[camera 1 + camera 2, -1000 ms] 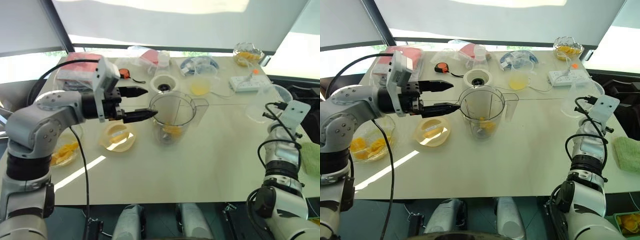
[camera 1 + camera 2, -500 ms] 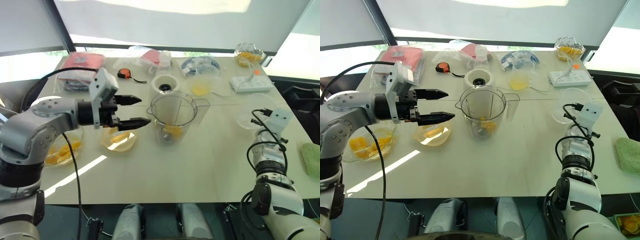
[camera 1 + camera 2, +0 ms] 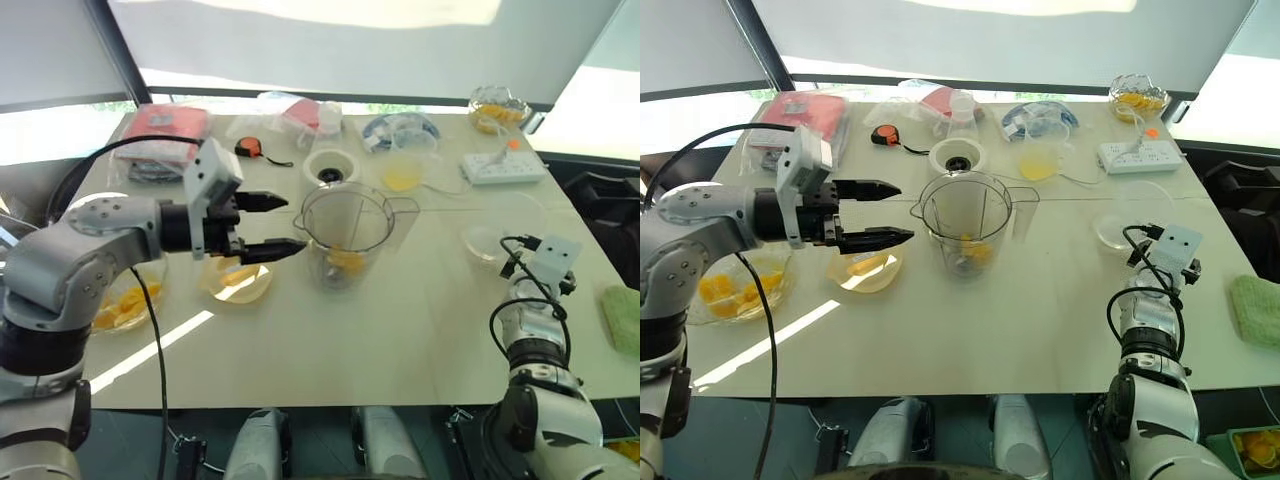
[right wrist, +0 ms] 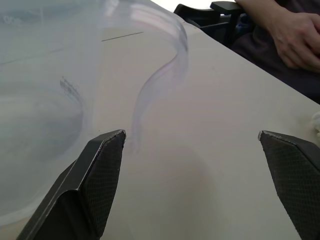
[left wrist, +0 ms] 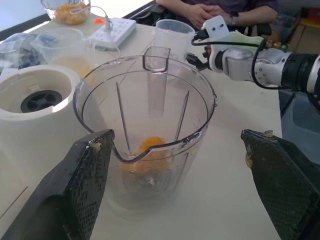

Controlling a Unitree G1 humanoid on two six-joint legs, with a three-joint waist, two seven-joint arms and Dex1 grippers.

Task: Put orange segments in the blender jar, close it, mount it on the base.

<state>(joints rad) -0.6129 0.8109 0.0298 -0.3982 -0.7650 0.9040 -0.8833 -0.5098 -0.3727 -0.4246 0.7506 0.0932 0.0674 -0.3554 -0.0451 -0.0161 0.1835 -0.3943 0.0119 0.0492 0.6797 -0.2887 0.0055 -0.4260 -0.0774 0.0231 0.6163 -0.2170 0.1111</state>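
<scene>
The right gripper point(image 4: 190, 185) is low at the near right edge of the white table point(image 3: 1040, 320). Its two black fingers are spread wide with nothing between them. Just past them a clear jug point(image 3: 1137, 219) stands on the table. It looks see-through and foggy up close, so its rim is hard to make out.

The left gripper point(image 3: 883, 212) hangs above the table at the left, pointing at the blender jar point(image 3: 965, 233). Its black pointed fingers are spread apart and hold nothing. One tip is near the jar's rim but does not touch it. Under the gripper lies a round yellowish lid point(image 3: 864, 268), partly hidden. A glass bowl point(image 3: 732, 285) of orange pieces is half hidden behind the left arm.

The jar is tall, clear plastic, open at the top, in the middle of the table. A few soft orange segments point(image 5: 146, 153) lie at its bottom, blurred by the wall.

Just behind it sits the base point(image 3: 956, 156), white and round with a dark hole. Farther back is a white power strip point(image 3: 1137, 154).
</scene>
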